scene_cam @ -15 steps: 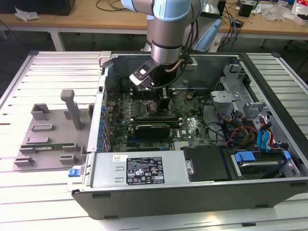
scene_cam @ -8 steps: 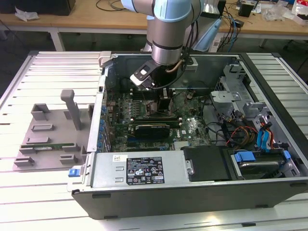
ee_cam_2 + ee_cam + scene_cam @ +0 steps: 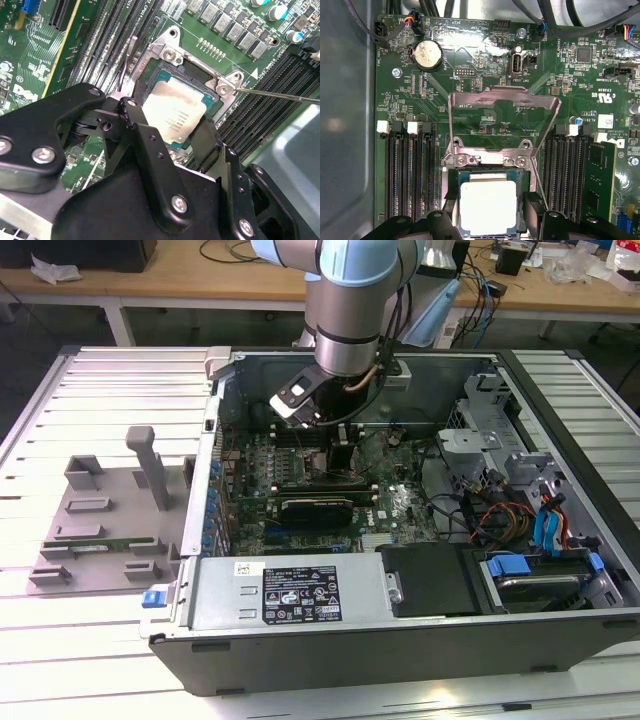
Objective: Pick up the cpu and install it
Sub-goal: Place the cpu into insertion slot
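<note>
The arm (image 3: 350,300) reaches down into the open computer case (image 3: 400,650), which lies on its side on the slatted surface (image 3: 100,670). The tool (image 3: 343,455) hangs low over the green motherboard inside it.

In both wrist views the cpu (image 3: 175,107) (image 3: 487,205) lies flat and directly beneath the tool (image 3: 170,131) (image 3: 487,216), within the socket (image 3: 195,75), with its pale metal top facing up. The tool's black body flanks the chip on two opposite sides and leaves its nearer edge in view. I cannot tell whether the tool is clamped on the chip or merely standing around it (the contact points do not show plainly).

Just beyond the tool, the metal load plate (image 3: 502,105) stands swung open over its two hinge screws. In the second wrist view, a thin lever (image 3: 280,94) runs away from the socket's corner. Rows of black memory slots (image 3: 407,170) lie on both sides of the tool, and a green memory stick (image 3: 600,180) stands in one of them. Farther across the board from the tool sits a round coin battery (image 3: 428,54).

Well away from the tool, outside the case toward the exterior view's left, a grey parts fixture (image 3: 100,530) rests on the surface.
</note>
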Controlling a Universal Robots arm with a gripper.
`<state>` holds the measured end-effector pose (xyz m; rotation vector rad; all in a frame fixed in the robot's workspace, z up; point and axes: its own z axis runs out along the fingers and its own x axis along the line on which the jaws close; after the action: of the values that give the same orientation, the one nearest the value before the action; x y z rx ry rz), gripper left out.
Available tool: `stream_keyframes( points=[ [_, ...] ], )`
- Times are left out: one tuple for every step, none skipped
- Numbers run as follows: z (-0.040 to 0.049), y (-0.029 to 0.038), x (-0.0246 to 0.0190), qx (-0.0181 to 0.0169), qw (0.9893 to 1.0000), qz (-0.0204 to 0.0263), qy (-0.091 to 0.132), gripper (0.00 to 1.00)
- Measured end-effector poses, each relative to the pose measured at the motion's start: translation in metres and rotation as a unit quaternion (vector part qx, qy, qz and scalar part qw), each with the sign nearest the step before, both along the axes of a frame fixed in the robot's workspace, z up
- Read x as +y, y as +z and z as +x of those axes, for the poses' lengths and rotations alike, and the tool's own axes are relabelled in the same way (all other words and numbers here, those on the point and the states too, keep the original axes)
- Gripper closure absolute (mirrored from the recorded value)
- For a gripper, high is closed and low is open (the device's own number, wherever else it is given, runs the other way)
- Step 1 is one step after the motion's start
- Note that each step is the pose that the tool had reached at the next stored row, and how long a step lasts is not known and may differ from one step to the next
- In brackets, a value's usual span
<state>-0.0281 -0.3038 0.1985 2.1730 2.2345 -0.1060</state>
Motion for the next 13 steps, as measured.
stream_keyframes(
  points=[
    [0.0, 0.0, 0.0, 0.0, 1.0, 0.0, 0.0, 0.37],
    [0.0, 0.0, 0.0, 0.0, 1.0, 0.0, 0.0, 0.37],
    [0.0, 0.0, 0.0, 0.0, 1.0, 0.0, 0.0, 0.39],
    [0.0, 0.0, 0.0, 0.0, 1.0, -0.0001, 0.0, 0.39],
    [0.0, 0.0, 0.0, 0.0, 1.0, -0.0001, 0.0, 0.46],
    [0.0, 0.0, 0.0, 0.0, 1.0, 0.0, 0.0, 0.46],
    [0.0, 0.0, 0.0, 0.0, 1.0, 0.0, 0.0, 0.46],
    [0.0, 0.0002, 0.0, 0.0, 1.0, -0.0003, 0.0, 0.46],
    [0.0, 0.0017, 0.0, 0.0, 1.0, -0.0007, 0.0, 0.46],
    [0.0, 0.002, 0.0002, 0.0, 1.0, -0.0006, 0.0, 0.46],
    [-0.0002, 0.002, 0.0002, -0.0001, 1.0, -0.0006, 0.0, 0.46],
    [-0.0006, 0.002, 0.0002, -0.0001, 1.0, -0.0006, 0.0, 0.46],
    [-0.0017, 0.0019, 0.0005, 0.0, 1.0, -0.0007, -0.001, 0.46]
  ],
)
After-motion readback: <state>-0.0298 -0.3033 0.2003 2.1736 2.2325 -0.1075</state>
